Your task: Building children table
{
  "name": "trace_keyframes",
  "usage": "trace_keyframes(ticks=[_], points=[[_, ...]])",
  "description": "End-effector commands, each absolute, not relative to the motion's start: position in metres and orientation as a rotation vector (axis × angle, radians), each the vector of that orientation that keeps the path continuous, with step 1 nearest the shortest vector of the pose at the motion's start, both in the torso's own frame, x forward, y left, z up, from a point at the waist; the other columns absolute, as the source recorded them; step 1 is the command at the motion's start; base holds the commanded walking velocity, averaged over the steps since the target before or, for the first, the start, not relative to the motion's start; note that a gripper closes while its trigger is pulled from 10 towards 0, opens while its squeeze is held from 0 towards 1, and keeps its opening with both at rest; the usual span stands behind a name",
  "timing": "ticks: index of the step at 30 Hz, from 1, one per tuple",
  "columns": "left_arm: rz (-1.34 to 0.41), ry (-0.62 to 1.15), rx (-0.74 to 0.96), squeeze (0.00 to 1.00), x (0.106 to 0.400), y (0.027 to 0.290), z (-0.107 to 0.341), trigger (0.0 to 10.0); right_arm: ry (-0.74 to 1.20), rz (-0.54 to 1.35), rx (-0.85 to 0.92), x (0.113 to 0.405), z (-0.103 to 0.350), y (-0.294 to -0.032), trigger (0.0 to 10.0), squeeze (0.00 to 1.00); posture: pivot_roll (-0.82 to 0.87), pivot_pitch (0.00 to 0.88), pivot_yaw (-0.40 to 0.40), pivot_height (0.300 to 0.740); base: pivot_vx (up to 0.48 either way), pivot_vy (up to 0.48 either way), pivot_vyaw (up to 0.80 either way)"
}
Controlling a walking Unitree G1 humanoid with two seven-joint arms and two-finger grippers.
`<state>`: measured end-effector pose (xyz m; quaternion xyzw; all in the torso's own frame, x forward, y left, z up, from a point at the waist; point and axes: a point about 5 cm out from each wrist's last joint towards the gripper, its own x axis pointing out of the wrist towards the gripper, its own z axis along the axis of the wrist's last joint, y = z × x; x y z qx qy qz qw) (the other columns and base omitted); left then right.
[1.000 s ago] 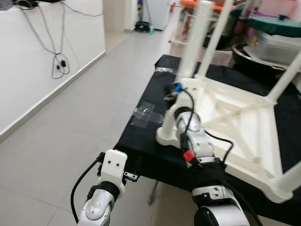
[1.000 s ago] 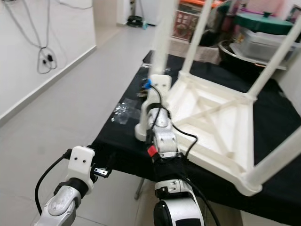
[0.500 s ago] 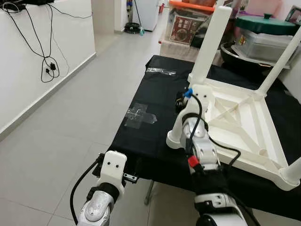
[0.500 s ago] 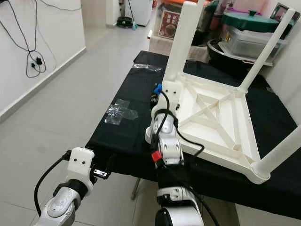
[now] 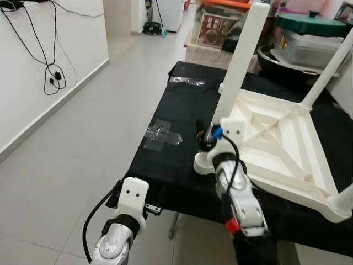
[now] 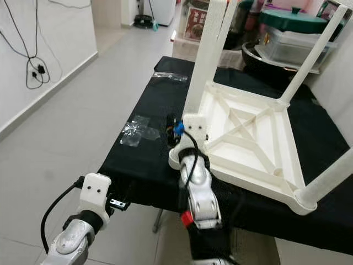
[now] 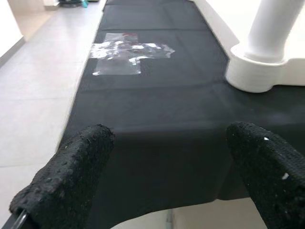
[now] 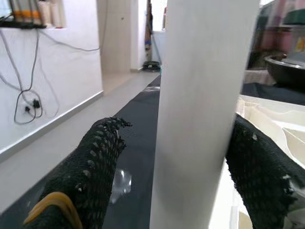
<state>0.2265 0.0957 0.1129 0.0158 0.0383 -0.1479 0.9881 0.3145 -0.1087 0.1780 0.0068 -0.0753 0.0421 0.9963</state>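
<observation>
The white children's table lies upside down at centre right, on the black-covered bench, legs up. We see our right end effector open around its near-left leg, one finger on each side. The left end effector hangs released at lower left, before the bench edge. Clear tape sits left of the table. No writing is readable. Since half a second ago, the right arm has drawn back.

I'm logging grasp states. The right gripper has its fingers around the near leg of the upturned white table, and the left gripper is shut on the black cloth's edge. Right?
Not quite. The left gripper is open and holds nothing; the left wrist view shows its fingers spread before the black cloth. The right gripper does straddle the table leg.
</observation>
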Motion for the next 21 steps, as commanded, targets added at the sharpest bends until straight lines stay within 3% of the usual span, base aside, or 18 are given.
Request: trace_keyframes(ticks=[1,11,18,21], points=[[-0.300,0.095,0.026,0.00,0.226,0.097,0.109,10.0,-0.158,0.103,0.005,0.308,0.175,-0.114,10.0,0.00,0.09,0.020,-0.117,0.740,0.000,0.000,0.00],[-0.293,0.067,0.045,0.00,0.231,0.099,0.112,10.0,-0.117,-0.064,-0.097,0.296,0.161,-0.154,10.0,0.00,0.09,0.012,-0.106,0.740,0.000,0.000,0.00],[-0.299,0.054,0.079,0.00,0.231,0.100,0.112,10.0,-0.099,-0.030,-0.090,0.291,0.154,-0.152,10.0,0.00,0.09,0.007,-0.105,0.740,0.000,0.000,0.00],[-0.313,0.050,0.109,0.00,0.231,0.098,0.112,10.0,-0.086,-0.015,-0.082,0.288,0.150,-0.148,10.0,0.00,0.09,0.005,-0.106,0.740,0.000,-0.480,0.00]])
